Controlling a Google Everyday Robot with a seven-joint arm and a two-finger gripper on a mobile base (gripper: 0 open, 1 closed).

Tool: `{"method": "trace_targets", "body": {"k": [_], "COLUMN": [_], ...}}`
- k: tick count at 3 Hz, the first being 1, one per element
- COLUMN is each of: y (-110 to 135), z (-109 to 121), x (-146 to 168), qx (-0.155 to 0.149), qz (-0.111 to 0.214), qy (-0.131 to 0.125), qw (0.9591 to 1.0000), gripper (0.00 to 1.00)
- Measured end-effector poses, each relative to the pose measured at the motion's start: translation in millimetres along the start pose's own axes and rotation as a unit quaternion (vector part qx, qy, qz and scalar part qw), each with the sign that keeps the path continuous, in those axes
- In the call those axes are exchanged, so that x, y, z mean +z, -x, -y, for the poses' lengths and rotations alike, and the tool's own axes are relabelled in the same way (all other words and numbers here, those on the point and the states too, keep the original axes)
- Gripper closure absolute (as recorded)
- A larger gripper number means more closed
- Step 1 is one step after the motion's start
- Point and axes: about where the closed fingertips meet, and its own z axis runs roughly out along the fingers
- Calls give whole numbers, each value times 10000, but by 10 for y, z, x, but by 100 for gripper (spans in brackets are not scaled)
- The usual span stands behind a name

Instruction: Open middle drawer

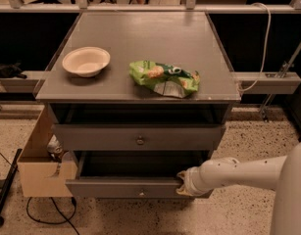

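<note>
The grey cabinet [140, 89] shows two drawer fronts. The upper front [106, 137] has a small round knob [140, 140] and a dark gap above it. Below it the middle drawer [115, 189] is pulled out toward me, with its dark inside [140, 164] showing and a small knob [140, 193] on its front. My gripper [182, 184] is at the right end of this drawer's front, at its top edge, on the end of my white arm [238, 173] that comes in from the right. Below this drawer's front the floor shows.
A white bowl [86, 61] and a green snack bag [164, 77] lie on the cabinet top. An open cardboard box [39, 168] stands on the floor against the cabinet's left side. A black cable [42, 214] lies on the floor at the left. A rail [267, 82] runs behind on the right.
</note>
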Motion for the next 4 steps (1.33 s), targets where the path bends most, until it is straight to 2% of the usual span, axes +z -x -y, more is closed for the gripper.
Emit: {"method": "trace_targets", "body": {"k": [1,2,3,4], "y": [0,0,0,0], "z": [0,0,0,0], "x": [0,0,1,1], "qx": [0,0,0,0], "qz": [0,0,0,0], "qy": [0,0,1,1], "qw": [10000,10000,10000,10000], "gripper": [53,22,1,0]}}
